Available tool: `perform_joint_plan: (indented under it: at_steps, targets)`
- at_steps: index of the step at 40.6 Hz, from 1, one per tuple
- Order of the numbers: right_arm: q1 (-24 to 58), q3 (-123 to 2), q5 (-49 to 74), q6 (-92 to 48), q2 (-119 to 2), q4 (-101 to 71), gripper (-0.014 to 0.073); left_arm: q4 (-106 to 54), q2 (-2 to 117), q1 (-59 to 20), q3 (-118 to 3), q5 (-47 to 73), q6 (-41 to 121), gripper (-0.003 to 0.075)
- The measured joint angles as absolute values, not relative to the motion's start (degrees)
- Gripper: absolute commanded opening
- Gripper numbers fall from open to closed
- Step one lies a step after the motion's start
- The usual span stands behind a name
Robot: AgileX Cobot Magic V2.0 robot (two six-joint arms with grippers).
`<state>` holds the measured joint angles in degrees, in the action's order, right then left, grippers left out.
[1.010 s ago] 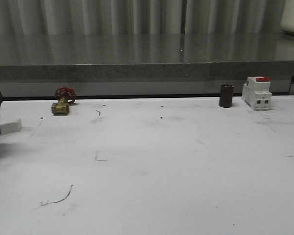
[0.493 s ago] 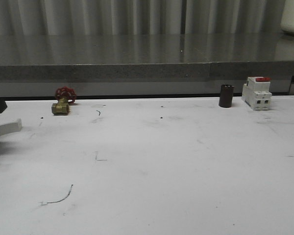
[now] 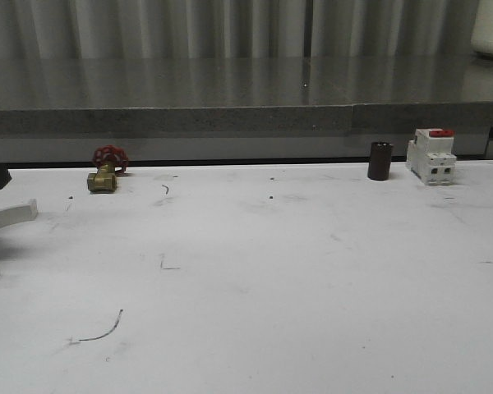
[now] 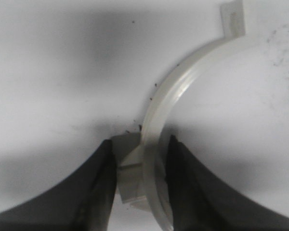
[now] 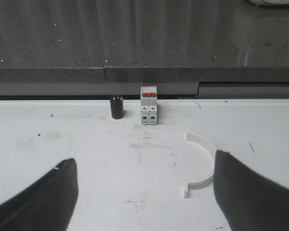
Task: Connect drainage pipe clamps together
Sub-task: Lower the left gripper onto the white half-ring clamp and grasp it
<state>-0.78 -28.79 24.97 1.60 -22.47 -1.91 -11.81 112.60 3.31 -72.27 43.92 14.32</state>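
Note:
One white drainage pipe clamp (image 4: pixel 168 91) lies on the white table with its flanged end tab (image 4: pixel 232 18) pointing away. My left gripper (image 4: pixel 140 140) is not yet shut on it: the dark fingers (image 4: pixel 183 183) close in on the curved band and a small tab from both sides. In the front view the two ends of this clamp (image 3: pixel 12 215) poke in at the left edge. The second clamp (image 5: pixel 202 161) lies flat on the table, just inside the right finger (image 5: pixel 245 187) of my right gripper (image 5: pixel 143 159), which hangs wide open above it, holding nothing.
A brass valve with a red handwheel (image 3: pixel 105 171) sits at the back left. A black cylinder (image 3: pixel 380 160) and a white circuit breaker with a red switch (image 3: pixel 431 156) stand at the back right. A thin dark mark is on the table top near the front. A grey ledge (image 3: pixel 246 119) borders the table's rear.
In the front view my left gripper's dark body has slid out past the left edge, uncovering more of the clamp's curve. Everything else has stayed put.

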Motion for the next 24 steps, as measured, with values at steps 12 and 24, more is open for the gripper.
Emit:
perform_joint_plan:
  at_steps: [12, 24]
  targets:
    - [-0.78, -28.79, 24.97, 1.60, -22.47, -1.91, 0.0593, -11.45, 112.60, 3.31, -72.27, 44.38, 14.32, 0.0134]
    - [-0.78, -28.79, 24.97, 1.60, -22.47, -1.91, 0.0593, -11.30, 112.96, 2.48, -74.86, 49.68, 14.20, 0.0134]
